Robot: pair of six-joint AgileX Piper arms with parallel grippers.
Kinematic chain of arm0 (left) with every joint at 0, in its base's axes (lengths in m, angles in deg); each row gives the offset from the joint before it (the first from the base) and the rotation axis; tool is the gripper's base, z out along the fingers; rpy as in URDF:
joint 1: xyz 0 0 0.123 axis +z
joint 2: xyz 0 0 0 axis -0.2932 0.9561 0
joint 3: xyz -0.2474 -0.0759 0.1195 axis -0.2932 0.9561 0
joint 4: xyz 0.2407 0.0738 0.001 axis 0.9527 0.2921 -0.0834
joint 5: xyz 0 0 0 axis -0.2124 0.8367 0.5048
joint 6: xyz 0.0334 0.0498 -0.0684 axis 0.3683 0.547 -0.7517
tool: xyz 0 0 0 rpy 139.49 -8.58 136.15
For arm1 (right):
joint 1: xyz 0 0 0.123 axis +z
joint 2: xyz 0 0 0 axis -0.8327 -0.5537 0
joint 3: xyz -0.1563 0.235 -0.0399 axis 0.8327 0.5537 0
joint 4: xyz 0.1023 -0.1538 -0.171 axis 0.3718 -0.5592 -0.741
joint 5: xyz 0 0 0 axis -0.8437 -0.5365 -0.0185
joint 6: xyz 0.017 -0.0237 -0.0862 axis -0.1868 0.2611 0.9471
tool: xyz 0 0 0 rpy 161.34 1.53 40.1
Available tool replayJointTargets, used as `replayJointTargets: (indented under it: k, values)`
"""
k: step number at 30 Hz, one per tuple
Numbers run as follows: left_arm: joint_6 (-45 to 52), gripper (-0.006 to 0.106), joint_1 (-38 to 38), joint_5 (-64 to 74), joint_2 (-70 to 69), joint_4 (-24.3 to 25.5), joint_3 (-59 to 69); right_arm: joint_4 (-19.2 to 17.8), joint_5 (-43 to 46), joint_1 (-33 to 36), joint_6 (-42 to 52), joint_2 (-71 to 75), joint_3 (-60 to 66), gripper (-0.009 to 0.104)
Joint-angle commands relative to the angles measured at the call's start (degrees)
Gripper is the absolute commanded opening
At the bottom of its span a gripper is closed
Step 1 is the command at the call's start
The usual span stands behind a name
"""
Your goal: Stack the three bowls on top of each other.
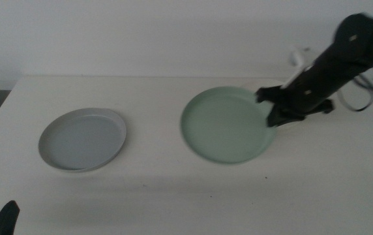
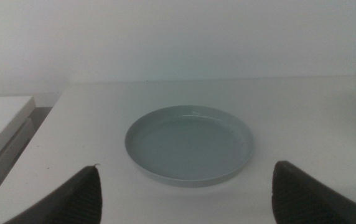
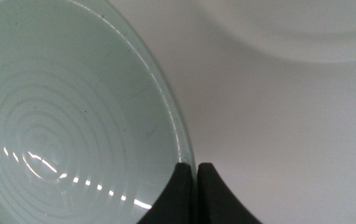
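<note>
Between right gripper (image 3: 195,169) jaws: mint bowl (image 1: 229,124) rim pinched, bowl hanging tilted. Grey-blue bowl (image 1: 82,139) well apart, leftward on table (image 1: 173,196). Keep pinch firm, carry level, centre over it before lowering. Left gripper (image 2: 184,186) waits, jaws spread.

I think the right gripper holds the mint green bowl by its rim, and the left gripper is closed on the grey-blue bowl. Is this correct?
Not fully. The left gripper is not closed on the grey-blue bowl: the left wrist view shows its jaws spread wide with the bowl lying free on the table beyond them. The rest holds: the right gripper pinches the mint green bowl at its rim.
</note>
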State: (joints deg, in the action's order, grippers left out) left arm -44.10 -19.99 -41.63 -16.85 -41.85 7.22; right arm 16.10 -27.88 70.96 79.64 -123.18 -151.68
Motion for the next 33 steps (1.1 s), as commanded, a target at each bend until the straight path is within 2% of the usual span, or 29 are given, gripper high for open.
replayJointTargets:
  k: [1,6,11,21,24,27,33]
  values:
    - [0.2,0.094,0.1,-0.8,-0.2,0.0,0.0,0.5,2.2,2.5,0.0,-1.6,-0.5,-0.002]
    - [0.2,0.094,0.1,-0.8,-0.2,0.0,0.0,0.8,4.4,5.4,-1.1,-5.1,-0.5,-0.002]
    - [0.2,0.094,0.1,-0.8,-0.2,0.0,0.0,1.9,4.7,5.7,-1.1,-7.8,-0.5,-0.002]
    - [0.0,0.094,0.1,-0.8,-0.2,0.0,0.0,1.8,5.1,5.7,-0.9,-9.7,-0.5,0.000]
    - [0.0,0.094,0.1,-0.8,-0.2,0.0,0.0,1.8,5.1,5.7,-0.9,-9.7,-0.5,0.007]
    - [0.0,0.094,0.1,-0.8,-0.2,0.0,0.0,1.8,5.1,5.7,-0.9,-9.7,-0.5,0.020]
    - [0.0,0.094,0.1,-0.8,-0.2,0.0,0.0,0.9,4.4,4.8,-0.8,-5.9,-3.0,0.058]
